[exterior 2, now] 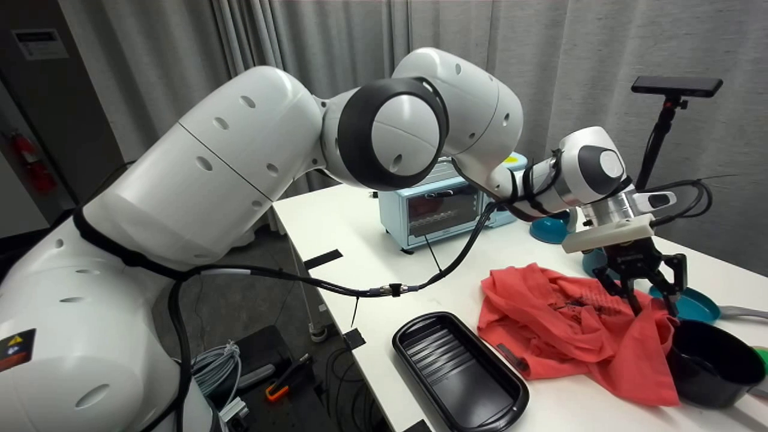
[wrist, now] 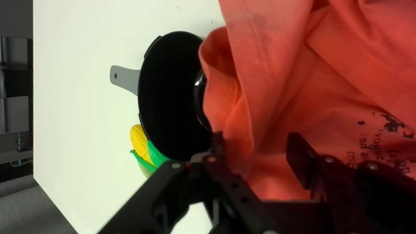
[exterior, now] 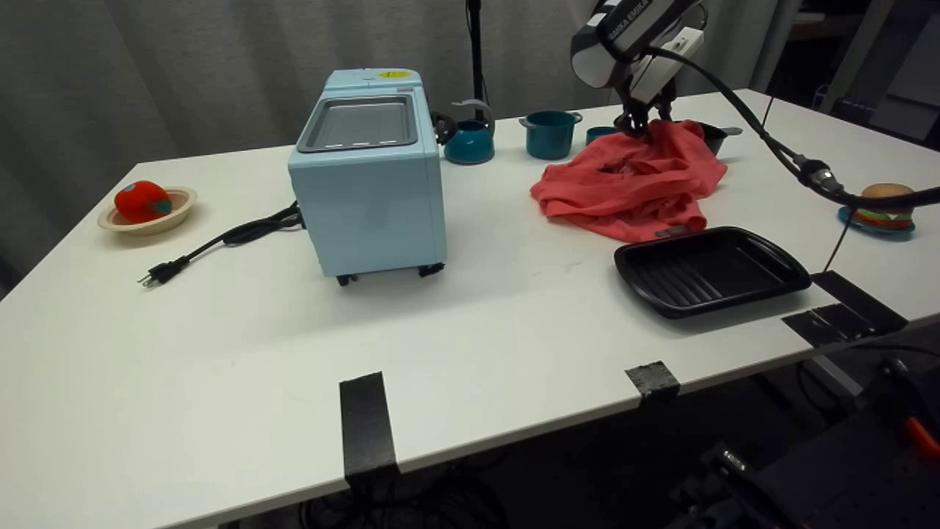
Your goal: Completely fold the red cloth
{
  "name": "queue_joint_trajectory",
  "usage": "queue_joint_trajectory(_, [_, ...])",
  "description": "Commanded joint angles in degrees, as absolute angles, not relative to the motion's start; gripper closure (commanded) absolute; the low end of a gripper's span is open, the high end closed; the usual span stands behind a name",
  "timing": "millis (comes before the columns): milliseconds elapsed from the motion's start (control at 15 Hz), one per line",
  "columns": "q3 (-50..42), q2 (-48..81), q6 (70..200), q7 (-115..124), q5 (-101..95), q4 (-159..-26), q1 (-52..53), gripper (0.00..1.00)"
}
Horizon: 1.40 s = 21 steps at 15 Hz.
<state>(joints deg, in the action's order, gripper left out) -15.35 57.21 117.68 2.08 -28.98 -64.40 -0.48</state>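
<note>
The red cloth [exterior: 624, 195] lies bunched and wrinkled on the white table, with dark printed lettering on it. In an exterior view, one side of the cloth [exterior 2: 558, 324] rises into a raised fold beneath my gripper [exterior 2: 654, 307]. That end rests against the black pot [exterior 2: 711, 384] and laps its rim. Seen in the wrist view, my gripper [wrist: 256, 143] stands open, its fingers well apart. A fold of the cloth [wrist: 260, 65] lies in the gap between them. Whether either finger touches the cloth is hard to tell.
A black ridged tray [exterior 2: 396, 354] sits close to the cloth's near edge. Teal pots [exterior: 549, 139], a teal pan [exterior 2: 696, 307] and a kettle [exterior: 470, 143] stand behind. The light-blue toaster oven [exterior: 374, 206] is farther along. Toy corn [wrist: 140, 143] lies beside the black pot.
</note>
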Motion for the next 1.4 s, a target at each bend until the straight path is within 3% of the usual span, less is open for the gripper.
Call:
queue_joint_trajectory(0, [-15.1, 57.52, 115.2, 2.18, -27.78, -63.09, -1.01, 0.77])
queue_joint_trajectory(200, [-14.7, 56.99, 115.14, 1.34, -27.41, -62.84, -1.45, 0.99])
queue_joint_trajectory(267, [-14.67, 56.58, 115.52, 1.37, -27.44, -63.16, -1.41, 1.0])
queue_joint_trajectory(733, [-13.77, 49.09, 117.85, -0.27, -28.39, -69.03, 0.13, 0.99])
queue_joint_trajectory(1333, [-3.04, 35.14, 118.56, -13.47, -24.43, -83.75, 0.57, 0.99])
